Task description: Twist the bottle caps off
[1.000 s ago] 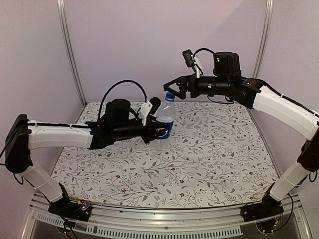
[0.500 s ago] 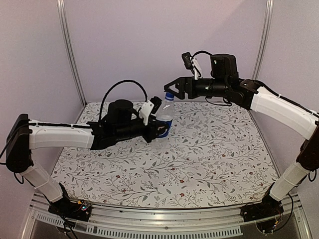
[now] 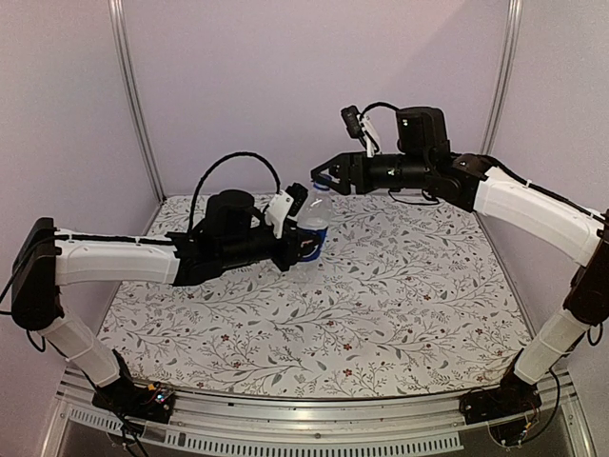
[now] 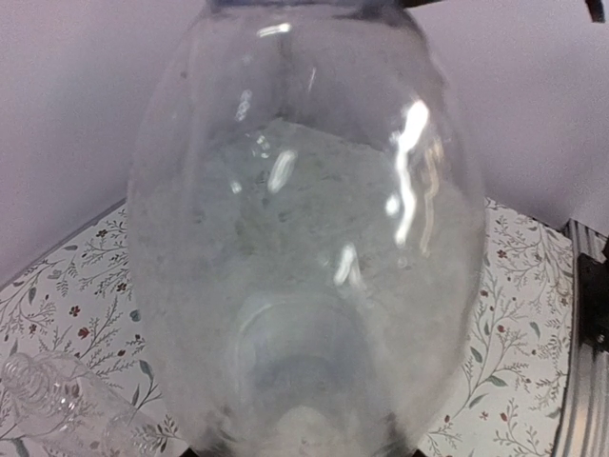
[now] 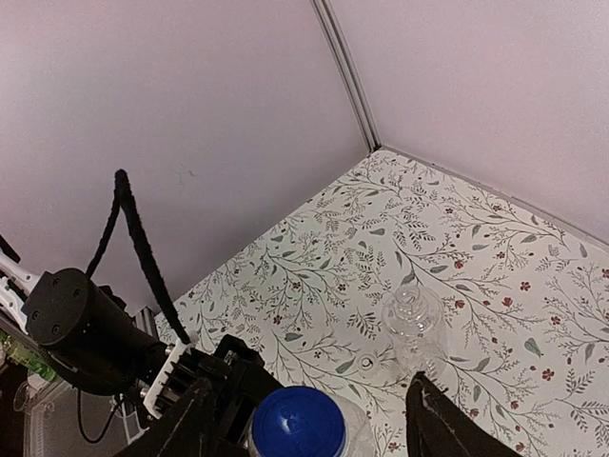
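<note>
Over floral cloth (image 3: 409,286), left hand (image 3: 306,246) clamps bottle (image 3: 317,214) — right hand (image 3: 324,178) straddles cap (image 5: 297,425), open.

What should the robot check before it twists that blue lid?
1. left gripper clamped on the bottle: ok.
2. blue cap on the bottle's neck: ok.
3. right gripper open: ok.
4. its fingers on either side of the cap: ok.
5. fingers touching the cap: cannot tell.
6. plain bottle out of the way on the table: ok.
</note>
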### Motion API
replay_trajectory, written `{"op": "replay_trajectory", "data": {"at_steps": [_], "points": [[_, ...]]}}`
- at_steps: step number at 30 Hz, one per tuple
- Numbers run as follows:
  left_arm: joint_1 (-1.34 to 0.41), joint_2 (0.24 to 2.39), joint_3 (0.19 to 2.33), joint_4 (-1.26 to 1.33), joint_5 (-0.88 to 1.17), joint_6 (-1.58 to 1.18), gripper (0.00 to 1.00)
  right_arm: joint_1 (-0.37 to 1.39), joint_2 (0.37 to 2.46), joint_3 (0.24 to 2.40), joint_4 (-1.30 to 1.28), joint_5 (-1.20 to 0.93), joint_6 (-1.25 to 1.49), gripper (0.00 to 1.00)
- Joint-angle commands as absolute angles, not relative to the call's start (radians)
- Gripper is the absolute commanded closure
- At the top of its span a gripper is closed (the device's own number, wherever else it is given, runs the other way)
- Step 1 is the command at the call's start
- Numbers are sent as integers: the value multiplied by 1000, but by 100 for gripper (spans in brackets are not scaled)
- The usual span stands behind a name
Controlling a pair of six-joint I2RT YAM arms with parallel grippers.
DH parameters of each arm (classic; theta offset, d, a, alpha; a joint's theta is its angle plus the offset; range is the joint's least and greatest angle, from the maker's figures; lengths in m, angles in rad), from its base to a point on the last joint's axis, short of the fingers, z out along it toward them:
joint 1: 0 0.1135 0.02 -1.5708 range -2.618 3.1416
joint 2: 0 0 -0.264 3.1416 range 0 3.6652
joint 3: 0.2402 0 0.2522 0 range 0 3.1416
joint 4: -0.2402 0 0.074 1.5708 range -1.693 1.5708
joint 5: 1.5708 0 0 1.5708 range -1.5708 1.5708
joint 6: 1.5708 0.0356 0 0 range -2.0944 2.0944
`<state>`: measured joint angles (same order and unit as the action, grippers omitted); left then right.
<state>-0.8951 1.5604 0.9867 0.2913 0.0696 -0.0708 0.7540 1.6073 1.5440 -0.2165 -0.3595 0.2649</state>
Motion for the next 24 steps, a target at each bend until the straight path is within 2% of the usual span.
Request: {"op": "replay_trajectory", "data": {"at_steps": [1,10,18,21,24], "points": [[-907,1568,1009,289,58,-61,70,762,1627,1529,-215,-387,261,36],[-907,1563,1004,286,54,-59,70,762,1632,1530,-202,-405,261,48],[-907,1552,998,278,54,-55,70,761,1629,1530,-190,-445,237,73],[-903,1537,995,271,96,-40,70,757,1622,1526,-182,-522,184,81],[-887,1509,983,270,274,-9,70,740,1602,1510,-179,-702,76,84]]}}
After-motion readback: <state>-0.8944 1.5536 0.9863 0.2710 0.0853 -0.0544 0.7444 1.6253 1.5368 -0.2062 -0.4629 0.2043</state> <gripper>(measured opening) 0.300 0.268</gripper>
